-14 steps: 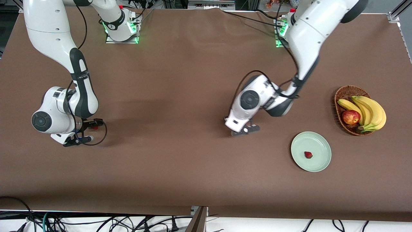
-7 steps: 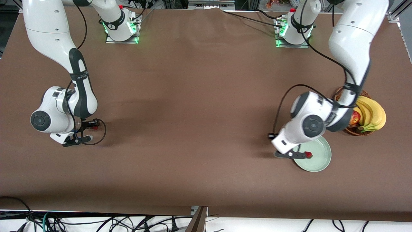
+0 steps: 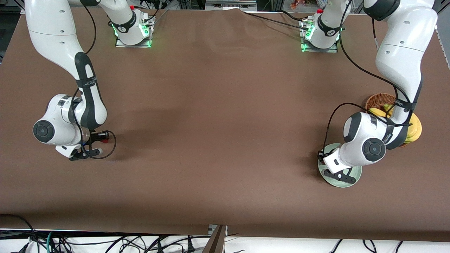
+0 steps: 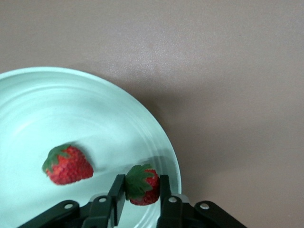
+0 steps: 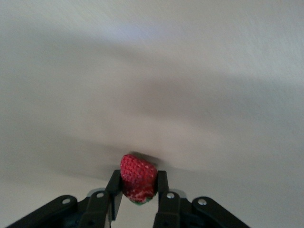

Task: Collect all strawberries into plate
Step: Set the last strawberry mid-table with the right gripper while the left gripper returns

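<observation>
While the left gripper [image 4: 141, 199] hangs over the pale green plate [image 3: 355, 175], its two fingers sit close on either side of a strawberry [image 4: 141, 184] with its leafy cap showing; the berry is between the pads, just inside the plate's rim, though whether the pads press it or have just slackened I cannot tell. A second strawberry [image 4: 67, 165] lies loose on the plate, beside the first and apart from it. Next to the plate, toward the left arm's end of the tabletop [image 3: 211, 140], a wicker basket [image 3: 378, 100] holds bananas [image 3: 415, 128], mostly hidden by the arm. Well apart from the plate, near the right arm's end, the right gripper [image 5: 138, 194] is low over the brown cloth, fingers clamped on a third strawberry [image 5: 137, 176].
</observation>
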Controlling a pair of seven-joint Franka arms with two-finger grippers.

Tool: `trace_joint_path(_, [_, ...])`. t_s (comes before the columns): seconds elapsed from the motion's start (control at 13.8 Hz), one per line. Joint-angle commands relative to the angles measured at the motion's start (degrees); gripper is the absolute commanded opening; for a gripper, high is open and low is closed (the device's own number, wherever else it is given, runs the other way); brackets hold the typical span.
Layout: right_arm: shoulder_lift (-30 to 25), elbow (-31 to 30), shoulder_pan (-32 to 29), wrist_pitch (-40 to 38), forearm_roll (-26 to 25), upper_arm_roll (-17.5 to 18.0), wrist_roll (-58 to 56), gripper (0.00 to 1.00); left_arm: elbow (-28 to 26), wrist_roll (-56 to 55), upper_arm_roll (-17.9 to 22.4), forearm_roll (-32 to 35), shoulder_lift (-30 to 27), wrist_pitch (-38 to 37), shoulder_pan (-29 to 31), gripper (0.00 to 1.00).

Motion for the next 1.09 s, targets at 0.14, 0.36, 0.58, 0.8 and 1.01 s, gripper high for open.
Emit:
trace_joint_path(0.14, [0.36, 6.4, 4.15, 0.41, 5.21, 5.44, 12.04, 0.2, 1.98, 2.01, 0.11, -0.01, 0.33, 0.72, 0.15, 1.0])
trace_joint_path(0.36, [1.52, 8.17, 11.86, 3.12, 5.21, 6.42, 29.44, 0.2, 3.65, 1.22, -0.5, -0.01, -0.29, 0.02, -0.46, 1.0])
trace_joint_path(0.58, [2.48, 8.87, 20.22, 7.52, 5.21, 7.11, 46.23, 0.2, 3.91, 0.26, -1.56, -0.09, -0.99, -0.77, -0.46, 1.0])
trace_joint_path(0.8, [6.77, 14.65, 26.47, 12.61, 5.13, 9.75, 63.19, 0.2, 4.0, -1.41, -3.48, -0.62, -1.43, -1.3, -0.38, 1.0])
trace_joint_path(1.01, [11.52, 20.9, 32.36, 15.35, 5.04, 10.11, 74.12, 0.2, 4.0, -8.25, -5.07, -1.33, -1.52, -3.48, -0.99, 1.0])
